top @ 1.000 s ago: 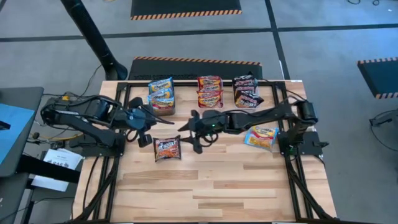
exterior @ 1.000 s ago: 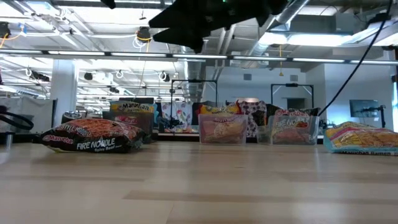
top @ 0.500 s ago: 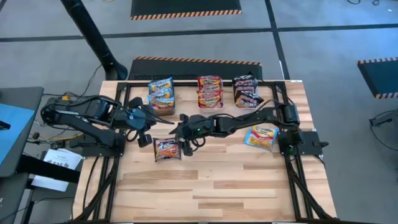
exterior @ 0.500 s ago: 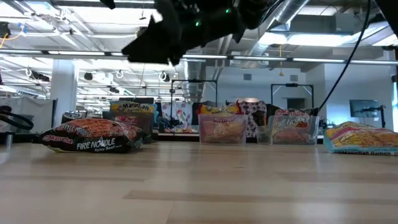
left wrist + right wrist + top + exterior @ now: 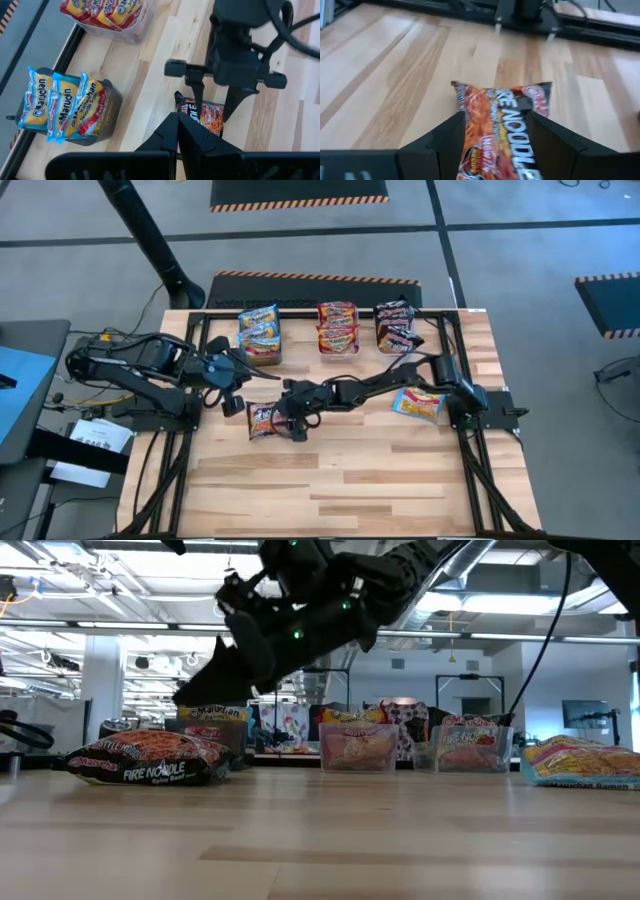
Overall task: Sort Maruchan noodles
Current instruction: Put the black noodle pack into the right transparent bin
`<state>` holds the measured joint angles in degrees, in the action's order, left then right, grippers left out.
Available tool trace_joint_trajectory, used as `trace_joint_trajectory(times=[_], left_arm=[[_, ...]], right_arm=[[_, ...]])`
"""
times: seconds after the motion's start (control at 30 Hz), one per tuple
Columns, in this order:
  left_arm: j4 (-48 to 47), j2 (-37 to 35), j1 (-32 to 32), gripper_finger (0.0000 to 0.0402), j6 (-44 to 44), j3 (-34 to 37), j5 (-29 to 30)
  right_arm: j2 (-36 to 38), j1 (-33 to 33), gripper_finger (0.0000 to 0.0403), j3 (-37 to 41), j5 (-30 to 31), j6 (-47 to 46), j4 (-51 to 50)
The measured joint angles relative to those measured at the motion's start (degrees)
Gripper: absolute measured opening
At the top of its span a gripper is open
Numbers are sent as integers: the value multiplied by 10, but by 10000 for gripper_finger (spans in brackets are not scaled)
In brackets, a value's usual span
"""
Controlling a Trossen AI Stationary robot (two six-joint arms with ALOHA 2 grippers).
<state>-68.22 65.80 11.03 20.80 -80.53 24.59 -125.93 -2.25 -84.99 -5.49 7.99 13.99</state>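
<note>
High view: right end effector [image 5: 290, 420] reaches across the tabletop [image 5: 350, 470] and sits over the black/red Fire Noodle packet [image 5: 264, 418], which lies flat, left of centre. Right wrist view shows both fingers [image 5: 440, 140] spread wide, straddling that packet [image 5: 500, 125], one on each side; cannot tell if they touch it. Low view: the packet [image 5: 150, 760] is flat on the wood, right end effector [image 5: 215, 680] just above it, not lifting it.

Left end effector [image 5: 228, 380] waits near the left edge, just beside the blue/yellow bin [image 5: 259, 332]; its fingers [image 5: 172, 135] are pressed together with nothing between them, pointed toward the same packet [image 5: 207, 115].

Along the far edge, three bins: blue/yellow packets on the left, red/orange packets [image 5: 338, 327] in the middle, black/red packets [image 5: 396, 326] on the right. One loose blue/yellow packet [image 5: 418, 402] lies on the right side, close to the right arm's base, well apart from the Fire Noodle packet.
</note>
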Motion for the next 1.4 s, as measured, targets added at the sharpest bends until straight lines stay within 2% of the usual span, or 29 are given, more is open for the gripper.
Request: trace_joint_trajectory(times=[0.23, 0.63, 0.97, 1.3, 1.4], left_arm=[[0, 0, 0, 0, 0, 0, 0], [1, 0, 0, 0, 5, 0, 0], [1, 0, 0, 0, 5, 0, 0], [1, 0, 0, 0, 5, 0, 0], [0, 0, 0, 0, 5, 0, 0]], right_arm=[[-32, -13, 237, -5, 4, 0, -4], [-46, -17, 228, -7, 93, 6, -31], [-43, -16, 148, -8, 112, -13, -79], [-43, -15, 15, -8, 115, -69, -92], [-44, -18, 8, -7, 116, -69, -92]])
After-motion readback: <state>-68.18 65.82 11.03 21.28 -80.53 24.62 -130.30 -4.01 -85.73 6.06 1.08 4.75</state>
